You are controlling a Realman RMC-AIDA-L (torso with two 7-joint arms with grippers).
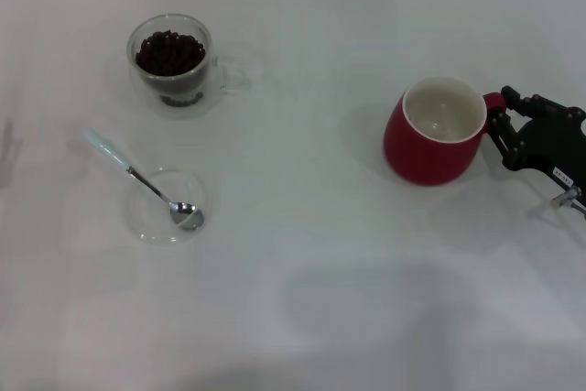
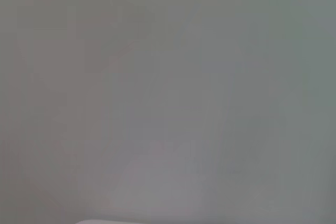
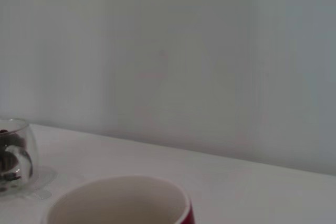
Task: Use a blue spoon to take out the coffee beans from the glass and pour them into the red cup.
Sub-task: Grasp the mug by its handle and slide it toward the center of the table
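Right claw point(image 1: 502, 116) apparently clamped on rounded red ceramic cup's point(image 1: 430, 148) handle, 3 o'clock on white worktop point(image 1: 320, 272). Keep cup upright, slide slowly. Left claw unseen.

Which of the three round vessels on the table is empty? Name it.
The red cup, by the right gripper: its cream inside is bare. The glass holds coffee beans, and the shallow clear dish holds the blue spoon.
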